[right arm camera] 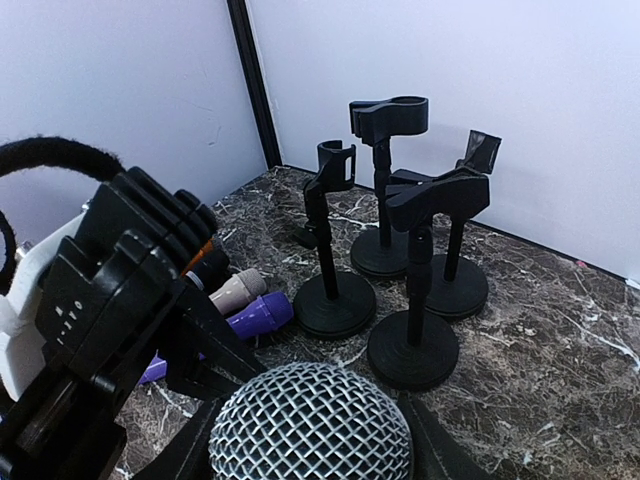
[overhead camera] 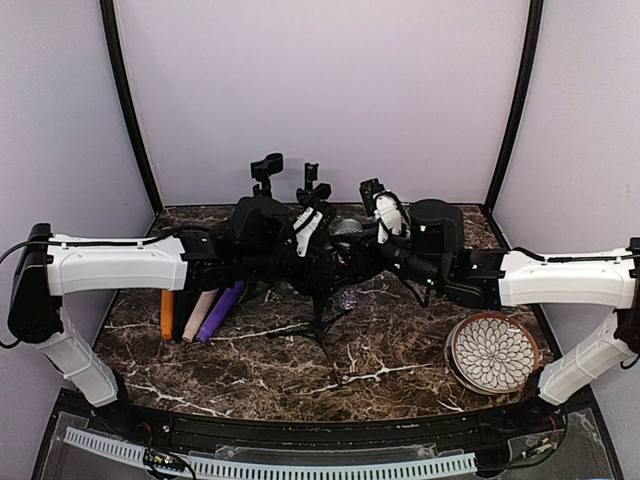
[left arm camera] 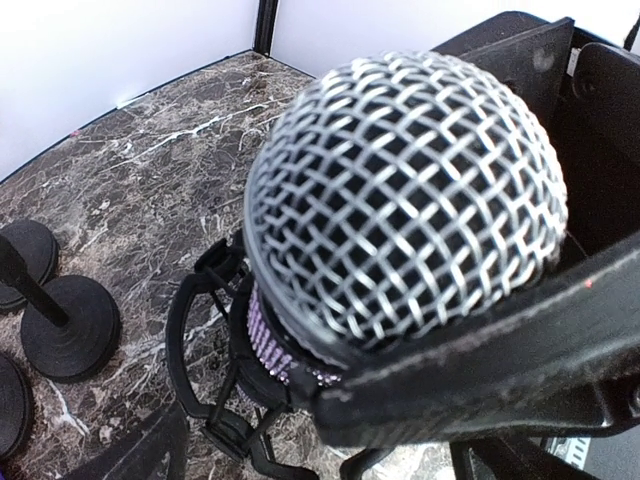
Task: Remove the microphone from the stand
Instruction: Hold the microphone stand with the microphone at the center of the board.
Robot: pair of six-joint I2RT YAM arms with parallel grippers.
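Mesh head of the microphone (left arm camera: 400, 200) fills the left wrist view and shows at the bottom of the right one; it sits at mid-table, its purple-studded body seated in the black clip (left arm camera: 205, 310) of the tripod stand (overhead camera: 322, 320), with both arms meeting over it; the left gripper (overhead camera: 328, 232) has its jaws spread wide to either side of the head, one finger (left arm camera: 480, 385) lying along the collar beneath the mesh; whether it presses or merely rests there I cannot tell; the right gripper (overhead camera: 366, 236) stands about half closed with the head low between its fingers, and contact is likewise unclear; the grip looks to be getting settled ahead of the pull; to do it well, one arm should take the collar or body squarely rather than the rounded mesh, which may slip; the other should steady the clip or stand, since a light tripod would likely lift along; then draw the microphone out along the clip's axis, straight and slow, without twisting; mind the empty stands (right arm camera: 400, 290) behind
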